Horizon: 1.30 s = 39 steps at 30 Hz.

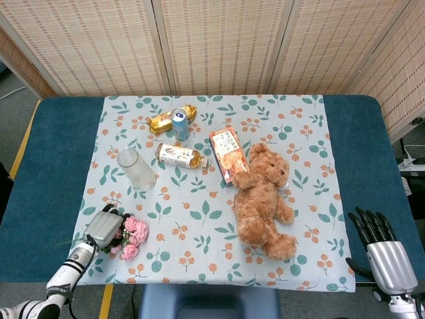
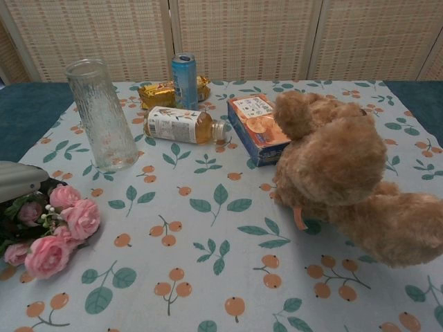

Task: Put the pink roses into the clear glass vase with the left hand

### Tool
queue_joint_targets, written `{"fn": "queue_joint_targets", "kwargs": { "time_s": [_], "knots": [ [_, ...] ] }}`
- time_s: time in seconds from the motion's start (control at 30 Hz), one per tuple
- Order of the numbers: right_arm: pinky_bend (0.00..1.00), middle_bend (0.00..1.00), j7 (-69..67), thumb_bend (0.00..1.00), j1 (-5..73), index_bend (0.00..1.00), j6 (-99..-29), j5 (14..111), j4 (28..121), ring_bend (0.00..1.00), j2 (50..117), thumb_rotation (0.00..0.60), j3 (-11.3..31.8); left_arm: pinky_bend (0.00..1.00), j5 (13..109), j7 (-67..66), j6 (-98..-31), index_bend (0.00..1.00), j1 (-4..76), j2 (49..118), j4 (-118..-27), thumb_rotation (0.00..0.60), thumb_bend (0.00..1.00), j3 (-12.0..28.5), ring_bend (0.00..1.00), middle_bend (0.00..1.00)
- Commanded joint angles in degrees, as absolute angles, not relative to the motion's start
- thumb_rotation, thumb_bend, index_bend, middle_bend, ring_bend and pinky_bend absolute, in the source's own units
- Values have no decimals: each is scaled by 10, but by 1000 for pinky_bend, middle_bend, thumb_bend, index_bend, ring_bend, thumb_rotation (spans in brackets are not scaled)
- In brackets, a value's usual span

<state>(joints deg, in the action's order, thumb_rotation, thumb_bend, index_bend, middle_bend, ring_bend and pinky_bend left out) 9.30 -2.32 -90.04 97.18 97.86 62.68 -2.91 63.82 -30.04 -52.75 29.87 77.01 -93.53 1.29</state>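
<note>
Orange-printed carton point(image 2: 257, 128), lettering illegible

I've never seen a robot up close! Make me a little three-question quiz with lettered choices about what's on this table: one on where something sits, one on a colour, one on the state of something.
1. Where is the left robot hand?
A. on the teddy bear
B. at the pink roses
C. inside the vase

2. What colour is the upright can?
A. blue
B. red
C. green

3. How does the clear glass vase stand?
A. tipped over
B. upright, with roses inside
C. upright, no flowers in it

Answers:
1. B, the hand lies over the stems of the pink roses at the cloth's left edge.
2. A, its side is blue in both views.
3. C, it stands upright and only glass shows.
</note>
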Motion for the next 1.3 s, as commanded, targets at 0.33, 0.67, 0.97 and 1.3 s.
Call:
{"fn": "queue_joint_targets", "kwargs": {
  "time_s": [0.33,0.67,0.97,1.3],
  "knots": [
    [0,0,93,95,-24,0,-902,973,979,0,627,600,-29,215,818,-15,-686,815,244,785,-869,600,568,32,669,944],
    [0,0,102,95,-24,0,-896,969,981,0,631,600,-29,211,902,301,-905,847,227,834,-699,600,593,113,685,958],
    [0,0,111,95,-16,0,-873,956,983,0,635,600,-29,197,848,426,-1030,847,293,904,-591,600,622,274,681,954],
    [0,0,123,95,-12,0,-862,935,983,0,643,600,-21,163,819,406,-981,840,418,939,-580,600,624,338,659,936]
  ]
}}
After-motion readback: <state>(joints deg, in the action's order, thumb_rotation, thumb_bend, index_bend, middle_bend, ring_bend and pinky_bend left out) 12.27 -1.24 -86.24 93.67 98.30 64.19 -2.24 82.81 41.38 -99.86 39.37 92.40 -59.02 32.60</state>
